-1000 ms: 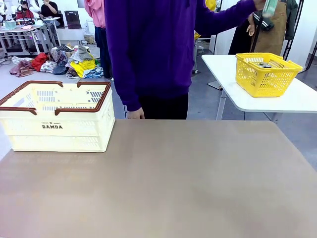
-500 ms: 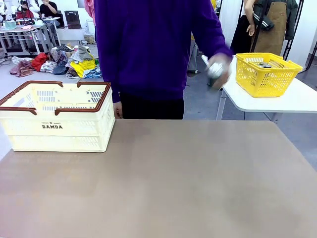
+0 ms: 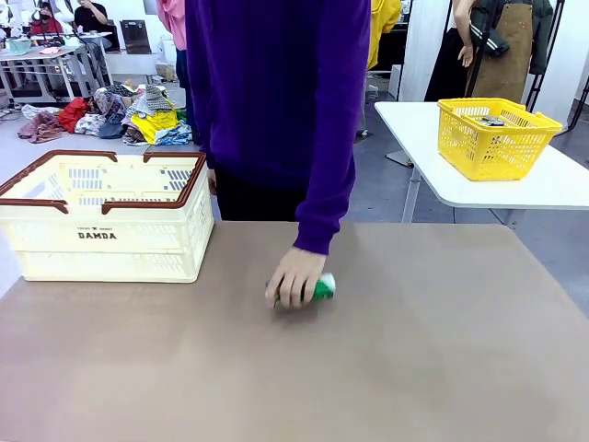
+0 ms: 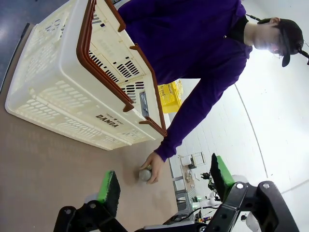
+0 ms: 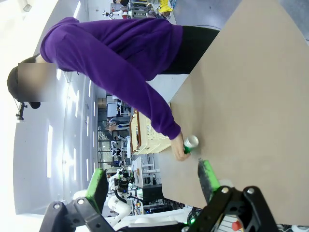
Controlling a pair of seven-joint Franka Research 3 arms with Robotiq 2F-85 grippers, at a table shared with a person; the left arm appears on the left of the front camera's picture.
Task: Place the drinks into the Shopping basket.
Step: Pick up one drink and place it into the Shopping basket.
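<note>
Left end effector (image 4: 164,182) and right end effector (image 5: 153,181) hung wide open, empty. A person's hand (image 3: 293,278) held a green drink can (image 3: 323,287) down on the desk (image 3: 386,368), to the right of the Shopping basket (image 3: 110,250), likely steadying it against rolling while laying it within reach.

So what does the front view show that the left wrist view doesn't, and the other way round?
Front view's extras: the clothes pile on the floor beyond the Shopping basket, and the green side of the can. Left wrist view's extras: the left gripper, jaws wide open with nothing between them. Shared: the Shopping basket, the table, and the person's hand on the can lying on its side.
</note>
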